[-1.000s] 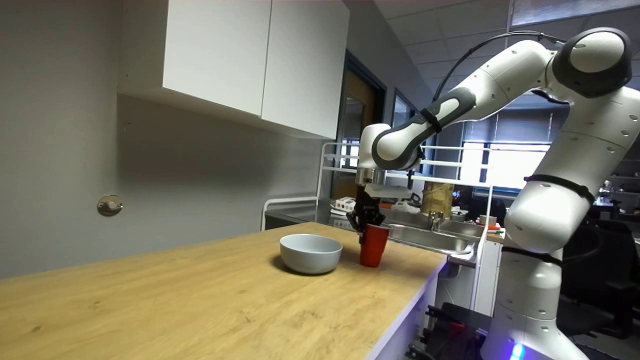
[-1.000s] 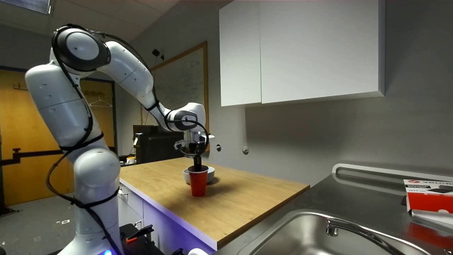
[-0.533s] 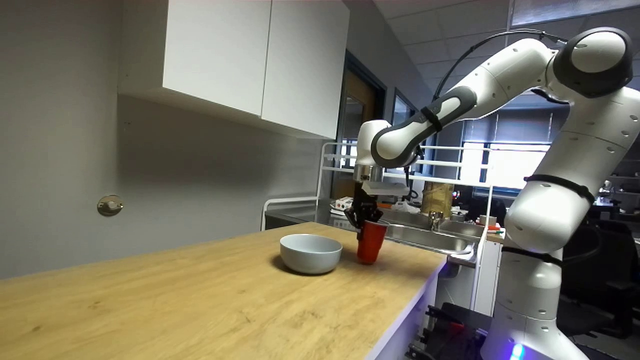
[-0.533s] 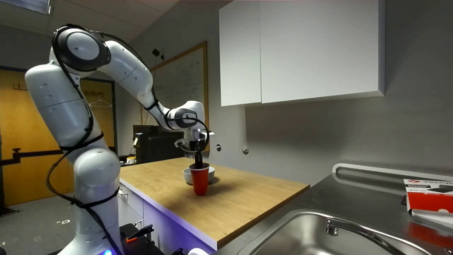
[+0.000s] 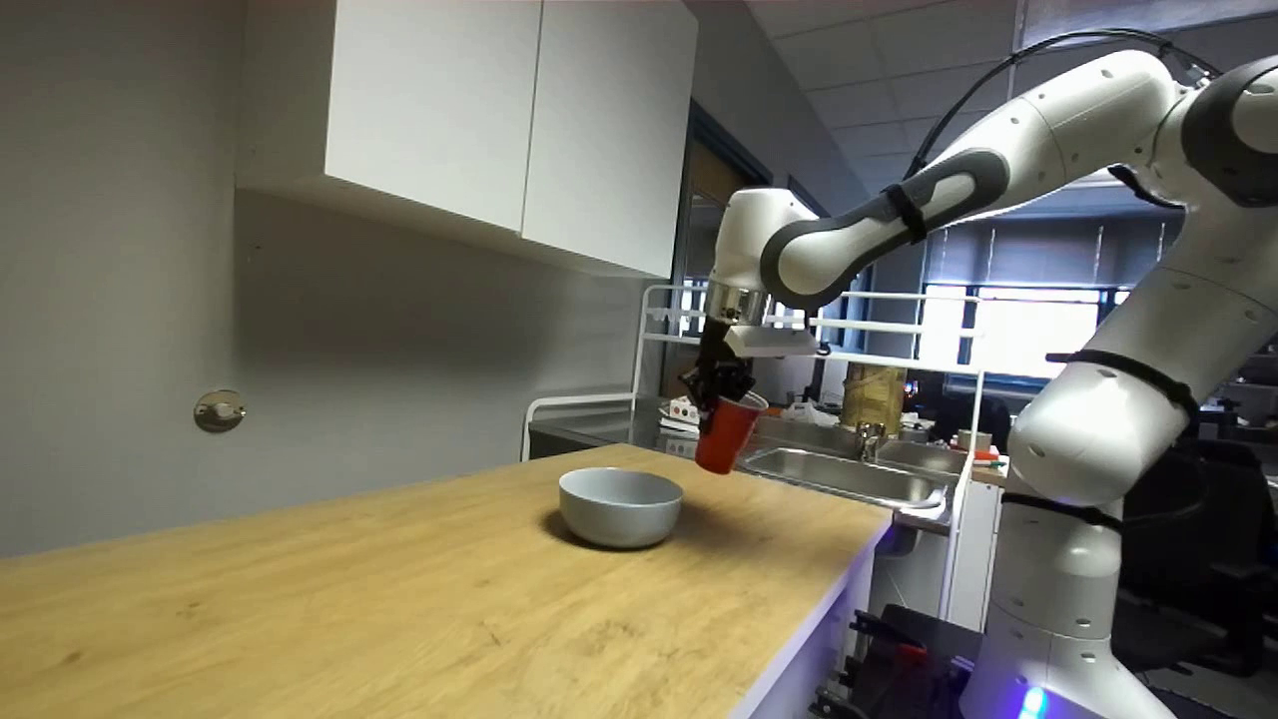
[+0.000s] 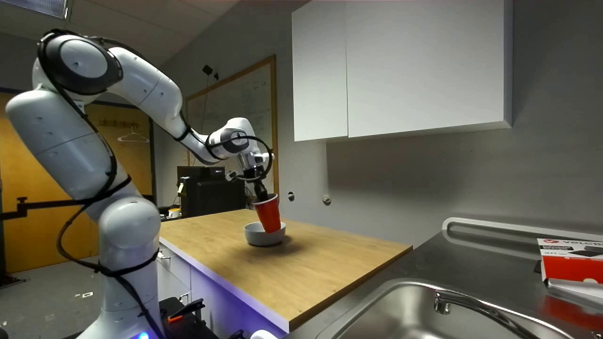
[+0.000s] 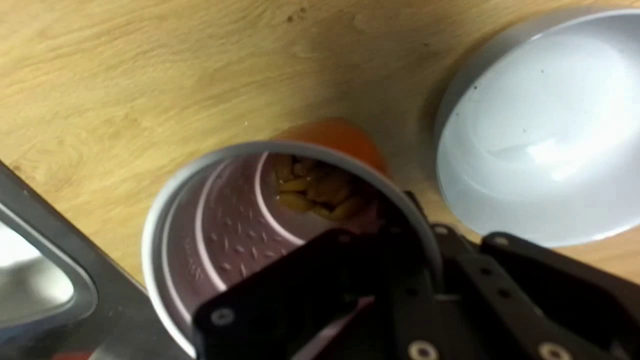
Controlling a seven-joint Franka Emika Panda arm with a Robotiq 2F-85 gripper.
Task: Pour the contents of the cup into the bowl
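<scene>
Black gripper (image 5: 715,404) clamps the tapered red plastic cup (image 5: 729,439) by its wall: tilted midair, yellowish pieces (image 7: 295,194) inside, round grey bowl (image 5: 619,521) nearby!

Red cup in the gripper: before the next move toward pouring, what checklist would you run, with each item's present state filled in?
1. Hold: ok. The gripper is shut on the wall of the red cup.
2. Lift: ok. The cup hangs above the wooden counter in an exterior view.
3. Load: ok. In the wrist view, yellowish pieces lie at the cup's bottom.
4. Receiver: ok. The grey bowl stands upright, and its visible inside shows none of these pieces.
5. Cup over bowl: not ok. It hangs off to one side, tilted only slightly.
6. Grip firm enough for tipping: cannot tell. The pictures do not show force.
</scene>
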